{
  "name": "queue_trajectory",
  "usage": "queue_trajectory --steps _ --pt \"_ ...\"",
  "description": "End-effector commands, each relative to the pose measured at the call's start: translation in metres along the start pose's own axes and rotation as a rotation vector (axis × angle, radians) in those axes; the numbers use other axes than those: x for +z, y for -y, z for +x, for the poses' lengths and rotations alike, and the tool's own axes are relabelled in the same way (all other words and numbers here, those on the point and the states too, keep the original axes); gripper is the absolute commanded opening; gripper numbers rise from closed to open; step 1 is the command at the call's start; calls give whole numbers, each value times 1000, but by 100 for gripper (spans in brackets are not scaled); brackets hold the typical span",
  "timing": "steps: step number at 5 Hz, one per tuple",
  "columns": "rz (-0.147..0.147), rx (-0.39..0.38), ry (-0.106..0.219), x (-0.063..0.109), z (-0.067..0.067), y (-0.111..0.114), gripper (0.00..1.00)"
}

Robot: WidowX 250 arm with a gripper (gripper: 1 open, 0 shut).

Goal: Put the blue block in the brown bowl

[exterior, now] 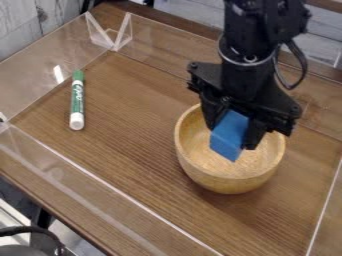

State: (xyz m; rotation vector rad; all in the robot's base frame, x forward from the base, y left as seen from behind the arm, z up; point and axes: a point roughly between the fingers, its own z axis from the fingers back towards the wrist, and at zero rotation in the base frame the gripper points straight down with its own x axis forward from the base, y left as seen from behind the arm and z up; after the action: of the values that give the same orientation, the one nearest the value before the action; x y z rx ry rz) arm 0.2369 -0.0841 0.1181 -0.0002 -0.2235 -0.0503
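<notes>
Across most of the view, a warm brown wooden tabletop point(114, 165) with a matte, faintly mottled surface. Along its left and near-left side, a pale, see-through rim strip point(80, 192), catching light in thin streaks. Toward the far left, a clear, whitish angular piece point(111, 32), standing near the table's edge. Beyond, at the far-left corner, a pale grey-white surface point(19, 22), too cropped to identify. At far right, a whitish band point(318, 22) behind the brown edge. Down at near left, dark shadow; overall, soft, fairly even light.
</notes>
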Motion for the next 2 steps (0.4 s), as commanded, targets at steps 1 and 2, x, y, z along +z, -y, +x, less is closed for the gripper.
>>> queue_trajectory --steps 1,2 --pt "-21 -1 59 10 13 4 0" --pt "-27 -1 58 8 14 4 0"
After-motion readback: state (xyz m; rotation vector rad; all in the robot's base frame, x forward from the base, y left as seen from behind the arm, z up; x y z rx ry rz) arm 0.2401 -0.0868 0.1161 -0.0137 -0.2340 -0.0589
